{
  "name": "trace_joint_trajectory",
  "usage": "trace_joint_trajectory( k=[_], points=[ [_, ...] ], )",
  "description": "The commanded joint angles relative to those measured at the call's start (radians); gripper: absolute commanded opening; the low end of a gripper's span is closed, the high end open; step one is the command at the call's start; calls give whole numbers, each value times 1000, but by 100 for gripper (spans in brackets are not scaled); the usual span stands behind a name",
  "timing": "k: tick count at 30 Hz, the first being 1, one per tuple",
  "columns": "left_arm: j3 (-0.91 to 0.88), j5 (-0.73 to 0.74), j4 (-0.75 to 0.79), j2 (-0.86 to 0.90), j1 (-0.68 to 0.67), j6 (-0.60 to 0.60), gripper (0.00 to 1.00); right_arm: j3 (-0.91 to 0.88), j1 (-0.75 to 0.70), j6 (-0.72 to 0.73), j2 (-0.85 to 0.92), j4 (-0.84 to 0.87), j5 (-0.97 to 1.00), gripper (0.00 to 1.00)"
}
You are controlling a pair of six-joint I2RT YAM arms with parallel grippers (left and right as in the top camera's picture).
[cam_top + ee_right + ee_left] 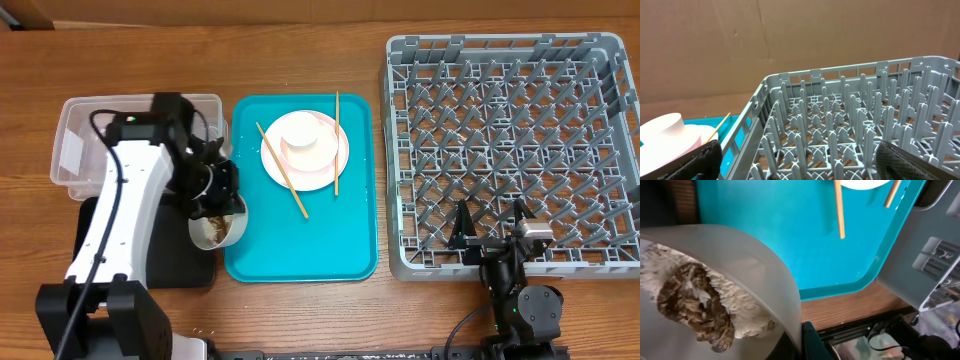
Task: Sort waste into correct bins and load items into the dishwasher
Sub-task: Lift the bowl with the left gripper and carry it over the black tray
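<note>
White bowl, smooth, round: clumped rice, crumbly brown scraps (stuck together). The left gripper clamps it. Right gripper: jaws apart, by the grey pegged rack.

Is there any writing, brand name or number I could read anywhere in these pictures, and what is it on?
No readable text in any view.
White label on the clear tub: too small to read.
Grey dish rack at the edge of the left wrist view: dark marks, blurred, unreadable.
Teal tray, bowl: no print visible.
</note>
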Motion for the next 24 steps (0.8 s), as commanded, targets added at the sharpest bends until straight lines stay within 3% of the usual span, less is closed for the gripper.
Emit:
trace_joint_trajectory(
  k=[1, 6, 17, 24],
  points=[
    [15, 45, -5, -31, 64, 61, 4, -10, -4, -6, -9, 5, 2, 100],
    [15, 55, 1, -31, 158, 69, 4, -10, -4, -6, -9, 5, 2, 100],
    [10, 219, 2, -31, 386, 182, 4, -10, -4, -6, -9, 5, 2, 100],
    [-41, 393, 43, -31, 528, 246, 4, -10, -4, -6, -9, 5, 2, 100]
  ],
)
